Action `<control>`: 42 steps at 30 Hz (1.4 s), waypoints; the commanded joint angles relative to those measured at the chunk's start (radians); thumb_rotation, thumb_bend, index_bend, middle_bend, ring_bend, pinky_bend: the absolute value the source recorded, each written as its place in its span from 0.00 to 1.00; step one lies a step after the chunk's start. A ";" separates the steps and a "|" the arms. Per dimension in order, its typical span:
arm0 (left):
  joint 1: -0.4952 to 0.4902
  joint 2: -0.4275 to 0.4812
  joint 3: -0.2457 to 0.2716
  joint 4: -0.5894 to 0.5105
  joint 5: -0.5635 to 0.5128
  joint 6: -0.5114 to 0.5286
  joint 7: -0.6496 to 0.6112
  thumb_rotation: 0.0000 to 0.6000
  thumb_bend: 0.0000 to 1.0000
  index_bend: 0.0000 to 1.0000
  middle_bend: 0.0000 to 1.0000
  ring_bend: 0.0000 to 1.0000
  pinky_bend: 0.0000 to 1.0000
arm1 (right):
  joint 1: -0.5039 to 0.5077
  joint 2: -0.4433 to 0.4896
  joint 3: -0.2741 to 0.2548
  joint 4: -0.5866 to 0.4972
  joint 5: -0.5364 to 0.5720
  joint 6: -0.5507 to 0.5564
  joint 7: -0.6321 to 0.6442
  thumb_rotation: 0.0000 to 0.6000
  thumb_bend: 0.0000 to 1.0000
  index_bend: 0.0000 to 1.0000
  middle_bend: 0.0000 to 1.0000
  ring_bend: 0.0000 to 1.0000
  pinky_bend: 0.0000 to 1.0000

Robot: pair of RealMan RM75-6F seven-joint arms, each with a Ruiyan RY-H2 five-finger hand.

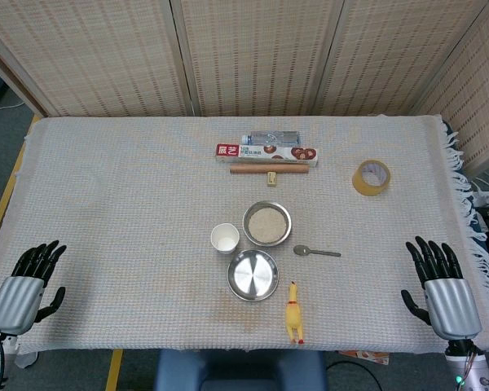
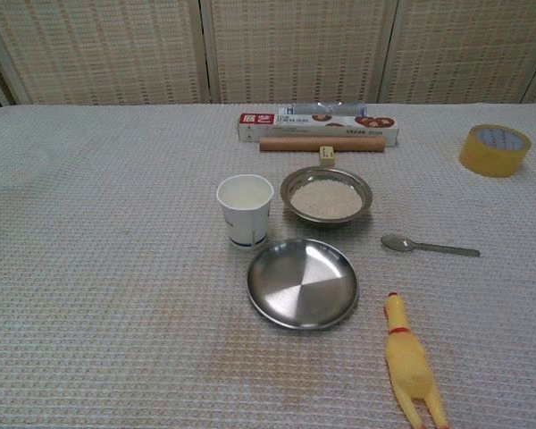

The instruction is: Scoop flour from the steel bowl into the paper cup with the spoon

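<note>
A steel bowl (image 1: 267,224) (image 2: 327,195) holding flour sits at the table's middle. Just left of it stands a white paper cup (image 1: 224,239) (image 2: 245,210), upright. A metal spoon (image 1: 315,252) (image 2: 428,246) lies flat to the right of the bowl, its scoop end pointing left. My left hand (image 1: 26,285) is held above the near left table edge, fingers spread, holding nothing. At the near right edge my right hand (image 1: 442,287) is held the same way, empty. Both hands are far from the objects. The chest view shows neither hand.
An empty steel plate (image 1: 253,274) (image 2: 302,282) lies in front of the cup and bowl. A yellow rubber chicken (image 1: 294,314) (image 2: 409,369) lies near the front edge. A box (image 1: 266,152), a wooden rolling pin (image 1: 269,169) and a tape roll (image 1: 371,177) sit at the back.
</note>
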 commanded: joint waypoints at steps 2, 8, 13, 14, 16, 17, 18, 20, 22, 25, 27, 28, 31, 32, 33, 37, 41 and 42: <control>0.001 0.003 0.005 -0.006 0.000 -0.006 0.001 1.00 0.44 0.00 0.00 0.00 0.09 | 0.010 -0.019 0.013 0.014 0.009 -0.025 0.004 0.97 0.22 0.04 0.00 0.00 0.00; 0.000 0.009 0.009 -0.017 0.009 -0.005 -0.007 1.00 0.44 0.00 0.00 0.00 0.09 | 0.081 -0.078 0.066 0.059 0.053 -0.133 0.013 1.00 0.22 0.13 0.00 0.00 0.00; -0.005 0.014 0.014 -0.021 0.019 -0.012 -0.021 1.00 0.44 0.00 0.00 0.00 0.09 | 0.189 -0.136 0.136 0.088 0.145 -0.296 0.006 1.00 0.23 0.21 0.00 0.00 0.00; -0.006 0.015 0.014 -0.020 0.019 -0.012 -0.023 1.00 0.44 0.00 0.00 0.00 0.09 | 0.208 -0.149 0.147 0.094 0.164 -0.323 0.000 1.00 0.23 0.24 0.00 0.00 0.00; -0.007 0.020 0.017 -0.021 0.018 -0.017 -0.031 1.00 0.44 0.00 0.00 0.00 0.09 | 0.247 -0.186 0.170 0.119 0.208 -0.376 -0.030 1.00 0.23 0.31 0.00 0.00 0.00; -0.007 0.022 0.016 -0.022 0.017 -0.018 -0.036 1.00 0.44 0.00 0.00 0.00 0.10 | 0.261 -0.206 0.179 0.135 0.226 -0.391 -0.045 1.00 0.24 0.32 0.00 0.00 0.00; -0.007 0.024 0.017 -0.021 0.016 -0.019 -0.040 1.00 0.44 0.00 0.00 0.00 0.10 | 0.279 -0.237 0.189 0.159 0.250 -0.407 -0.065 1.00 0.25 0.34 0.00 0.00 0.00; -0.007 0.027 0.018 -0.021 0.016 -0.020 -0.046 1.00 0.44 0.00 0.00 0.00 0.10 | 0.303 -0.283 0.201 0.200 0.279 -0.429 -0.087 1.00 0.26 0.36 0.00 0.00 0.00; -0.007 0.030 0.020 -0.021 0.018 -0.019 -0.054 1.00 0.44 0.00 0.00 0.00 0.10 | 0.328 -0.331 0.211 0.244 0.313 -0.457 -0.104 1.00 0.27 0.38 0.00 0.00 0.00; -0.006 0.034 0.023 -0.019 0.020 -0.021 -0.061 1.00 0.44 0.00 0.00 0.00 0.10 | 0.360 -0.386 0.220 0.298 0.350 -0.493 -0.117 1.00 0.27 0.39 0.00 0.00 0.00; -0.005 0.036 0.024 -0.019 0.017 -0.021 -0.064 1.00 0.44 0.00 0.00 0.00 0.10 | 0.377 -0.419 0.226 0.333 0.373 -0.508 -0.127 1.00 0.28 0.41 0.00 0.00 0.00; -0.006 0.037 0.023 -0.018 0.015 -0.024 -0.066 1.00 0.44 0.00 0.00 0.00 0.10 | 0.383 -0.433 0.227 0.347 0.381 -0.512 -0.130 1.00 0.28 0.42 0.00 0.00 0.00; -0.005 0.039 0.023 -0.017 0.014 -0.023 -0.070 1.00 0.45 0.00 0.00 0.00 0.10 | 0.399 -0.464 0.226 0.379 0.401 -0.529 -0.135 1.00 0.28 0.45 0.00 0.00 0.00; -0.005 0.040 0.023 -0.017 0.015 -0.022 -0.071 1.00 0.44 0.00 0.00 0.00 0.10 | 0.403 -0.471 0.225 0.386 0.406 -0.532 -0.136 1.00 0.28 0.45 0.00 0.00 0.00; -0.004 0.040 0.024 -0.016 0.015 -0.021 -0.073 1.00 0.44 0.00 0.00 0.00 0.10 | 0.408 -0.479 0.223 0.395 0.411 -0.538 -0.138 1.00 0.28 0.45 0.00 0.00 0.00; -0.003 0.040 0.024 -0.013 0.013 -0.020 -0.072 1.00 0.44 0.00 0.00 0.00 0.10 | 0.422 -0.497 0.217 0.418 0.426 -0.556 -0.143 1.00 0.28 0.46 0.00 0.00 0.00; -0.003 0.038 0.024 -0.013 0.013 -0.021 -0.066 1.00 0.45 0.00 0.00 0.00 0.10 | 0.435 -0.515 0.210 0.442 0.442 -0.574 -0.150 1.00 0.28 0.47 0.00 0.00 0.00; -0.003 0.037 0.024 -0.014 0.013 -0.022 -0.065 1.00 0.44 0.00 0.00 0.00 0.10 | 0.438 -0.519 0.209 0.446 0.444 -0.577 -0.151 1.00 0.28 0.47 0.00 0.00 0.00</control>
